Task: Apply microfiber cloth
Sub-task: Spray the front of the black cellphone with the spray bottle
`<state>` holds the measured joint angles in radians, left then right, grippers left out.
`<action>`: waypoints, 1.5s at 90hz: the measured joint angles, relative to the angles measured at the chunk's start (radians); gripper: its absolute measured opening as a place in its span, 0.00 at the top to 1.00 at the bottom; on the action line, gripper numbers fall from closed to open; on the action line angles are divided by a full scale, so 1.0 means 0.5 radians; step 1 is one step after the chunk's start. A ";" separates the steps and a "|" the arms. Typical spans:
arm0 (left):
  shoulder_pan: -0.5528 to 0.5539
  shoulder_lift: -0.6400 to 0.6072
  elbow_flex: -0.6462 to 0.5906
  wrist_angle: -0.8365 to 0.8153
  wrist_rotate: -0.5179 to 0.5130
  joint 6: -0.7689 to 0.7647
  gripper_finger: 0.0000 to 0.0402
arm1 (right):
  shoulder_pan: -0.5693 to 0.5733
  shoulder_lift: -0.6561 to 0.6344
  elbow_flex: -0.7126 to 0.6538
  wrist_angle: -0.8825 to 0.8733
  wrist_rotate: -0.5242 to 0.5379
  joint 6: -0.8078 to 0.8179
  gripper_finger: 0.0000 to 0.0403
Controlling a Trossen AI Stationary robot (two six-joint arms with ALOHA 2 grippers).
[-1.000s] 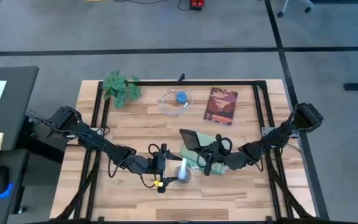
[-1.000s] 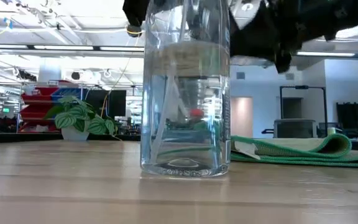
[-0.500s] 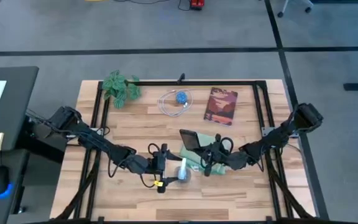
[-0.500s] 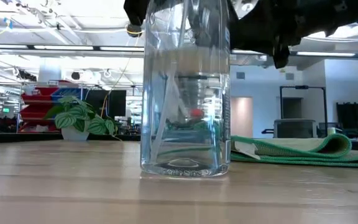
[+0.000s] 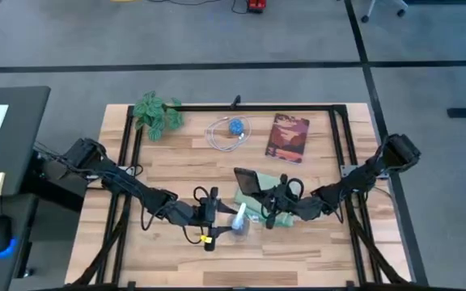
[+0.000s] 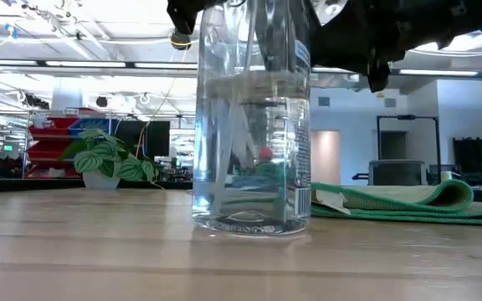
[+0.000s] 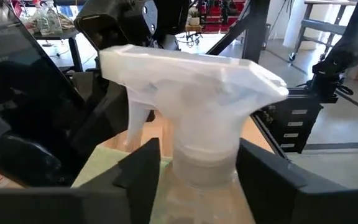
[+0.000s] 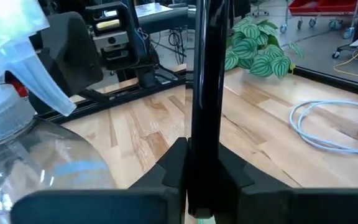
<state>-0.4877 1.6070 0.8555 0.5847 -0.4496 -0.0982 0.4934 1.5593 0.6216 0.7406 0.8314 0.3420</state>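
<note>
A clear spray bottle (image 6: 252, 125) with a white trigger head (image 7: 191, 74) stands on its base on the wooden table near the front edge. My left gripper (image 5: 214, 217) is shut on it from the table's left. The mint-green microfiber cloth (image 6: 400, 203) lies folded on the table just right of the bottle, also seen from above (image 5: 259, 212). My right gripper (image 5: 272, 200) hovers over the cloth, shut on a black phone (image 5: 247, 179). My left gripper has the bottle's shoulder, just under the white collar (image 7: 197, 177), between its two fingers (image 7: 138, 174), coming level from the table's left. The bottle stands upright with its base on the table (image 6: 249, 224). My right gripper pinches the phone's two flat faces near one end (image 8: 202, 165) between its fingers (image 8: 174, 167). It comes from the table's right. The phone (image 8: 205, 74) is seen edge-on, reaching out past the fingertips, held above the cloth.
A potted artificial plant (image 5: 156, 113) stands at the far left corner. A white cable coil with a blue ball (image 5: 229, 133) and a dark red book (image 5: 288, 137) lie at the far side. Black frame rails (image 5: 340, 137) run along the table's edges.
The spray bottle has turned a little about its upright axis in my left gripper; its label now shows at its right side in the low view, and the water inside has shifted. Its base stays on the table.
</note>
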 joint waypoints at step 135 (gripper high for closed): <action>0.073 -0.141 -0.001 -0.420 0.085 0.044 0.16 | 0.007 0.000 0.000 -0.064 -0.001 0.016 0.92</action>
<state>-0.4514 1.5367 0.8551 0.3747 -0.4073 -0.0764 0.4969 1.5593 0.6216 0.7086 0.8310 0.3498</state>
